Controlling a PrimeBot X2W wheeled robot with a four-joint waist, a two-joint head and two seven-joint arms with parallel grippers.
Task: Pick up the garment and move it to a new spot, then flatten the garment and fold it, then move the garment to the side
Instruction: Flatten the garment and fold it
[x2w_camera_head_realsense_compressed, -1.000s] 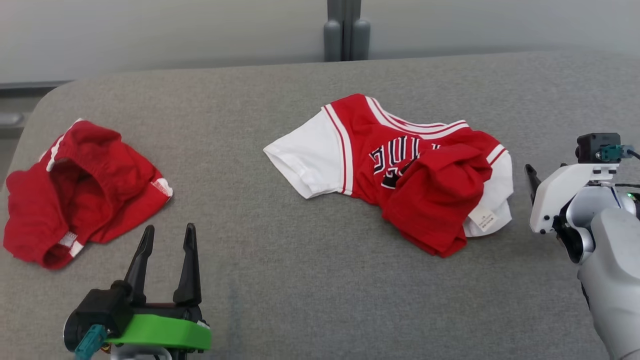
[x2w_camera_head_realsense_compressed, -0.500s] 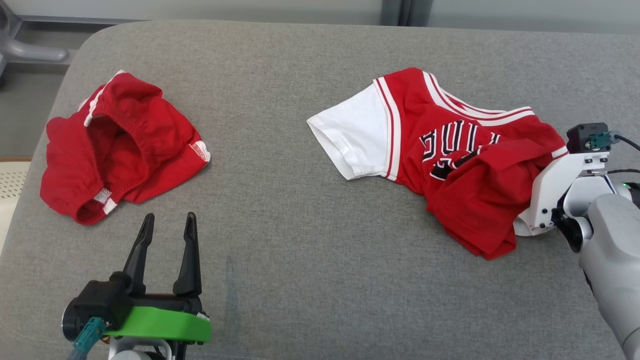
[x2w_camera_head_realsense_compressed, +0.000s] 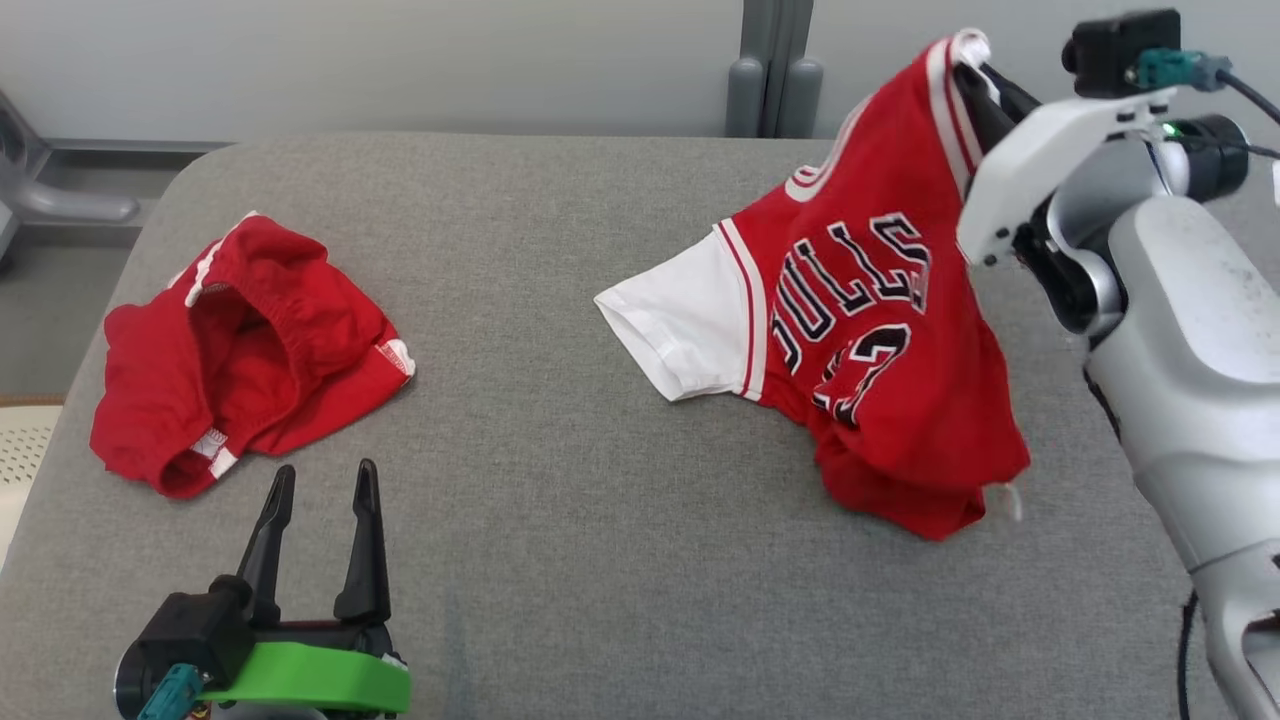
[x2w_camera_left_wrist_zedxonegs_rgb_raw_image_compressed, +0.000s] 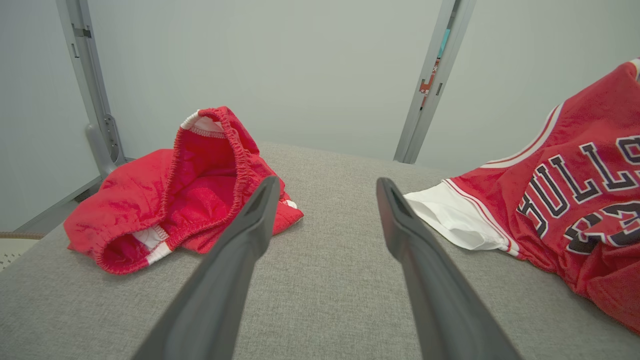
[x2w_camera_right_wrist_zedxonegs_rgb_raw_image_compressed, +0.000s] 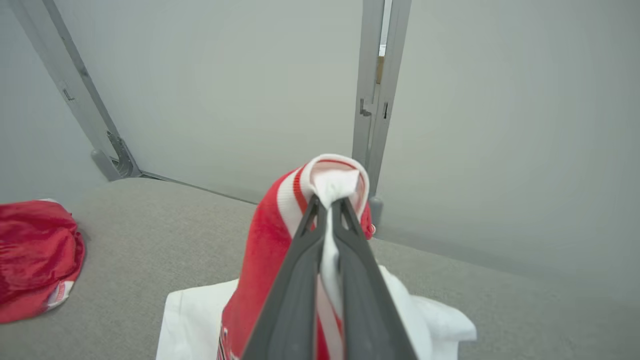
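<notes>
The red-and-white cloth jersey (x2w_camera_head_realsense_compressed: 880, 340), judged soft, light and limp, is clamped at its striped trim by the right gripper (x2w_camera_right_wrist_zedxonegs_rgb_raw_image_compressed: 327, 202), while the left gripper (x2w_camera_head_realsense_compressed: 324, 470) is spread empty.

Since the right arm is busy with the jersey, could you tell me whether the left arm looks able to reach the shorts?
Probably yes. The left end effector is open and empty, the shorts lie just ahead, to its left, with bare cushion between them.
</notes>
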